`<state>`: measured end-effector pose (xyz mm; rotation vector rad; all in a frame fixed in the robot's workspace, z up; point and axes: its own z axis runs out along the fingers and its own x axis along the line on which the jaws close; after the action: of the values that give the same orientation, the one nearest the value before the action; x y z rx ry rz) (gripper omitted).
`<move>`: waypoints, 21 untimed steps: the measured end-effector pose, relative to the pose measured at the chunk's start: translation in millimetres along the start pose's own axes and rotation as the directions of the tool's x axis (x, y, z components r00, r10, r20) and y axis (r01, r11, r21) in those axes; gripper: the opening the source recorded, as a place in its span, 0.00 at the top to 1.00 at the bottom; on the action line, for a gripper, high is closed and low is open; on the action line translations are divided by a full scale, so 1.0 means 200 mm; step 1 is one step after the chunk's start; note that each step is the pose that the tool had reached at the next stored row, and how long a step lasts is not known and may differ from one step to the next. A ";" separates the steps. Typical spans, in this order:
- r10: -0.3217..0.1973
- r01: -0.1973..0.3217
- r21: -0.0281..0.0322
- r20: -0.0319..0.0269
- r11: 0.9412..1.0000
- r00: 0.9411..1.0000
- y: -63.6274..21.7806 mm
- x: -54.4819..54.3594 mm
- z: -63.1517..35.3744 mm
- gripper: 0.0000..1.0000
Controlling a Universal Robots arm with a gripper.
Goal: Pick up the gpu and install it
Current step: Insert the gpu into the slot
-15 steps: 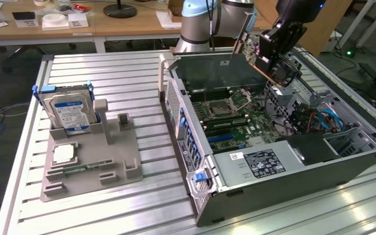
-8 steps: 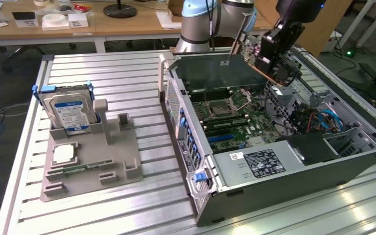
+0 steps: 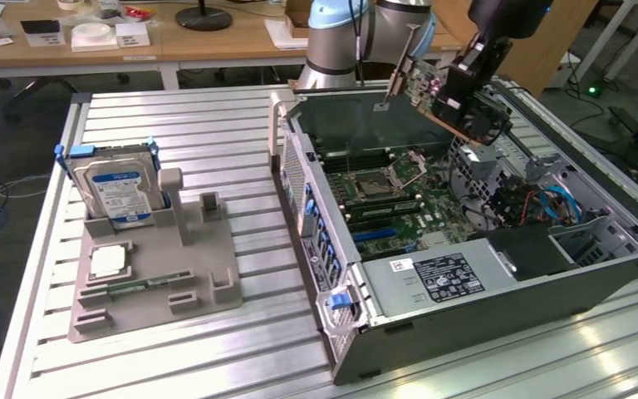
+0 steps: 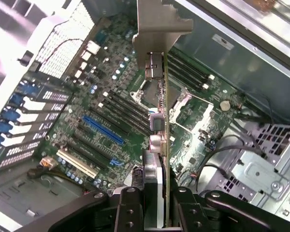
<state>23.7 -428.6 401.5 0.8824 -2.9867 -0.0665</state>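
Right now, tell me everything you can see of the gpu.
The gpu is a thin flat card with a green board, a dark face and a pale metal bracket at one end. The hand is shut on its other end; it touches nothing else. It hangs tilted over the motherboard of the open computer case, not yet seated in any slot.

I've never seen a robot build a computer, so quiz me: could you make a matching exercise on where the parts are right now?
1. gpu
2. hard drive
3. memory stick
4. computer case

A. lying flat in the grey holder
B. open, on the table
C. gripped by the end effector, above the motherboard
D. standing upright in the grey holder

Pairs: 1-C, 2-D, 3-A, 4-B
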 end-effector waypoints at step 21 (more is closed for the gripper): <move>-0.285 0.285 0.002 -0.014 0.959 0.959 0.000 0.00 0.001 0.72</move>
<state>23.7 -428.5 401.3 1.3010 -2.8232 -0.0596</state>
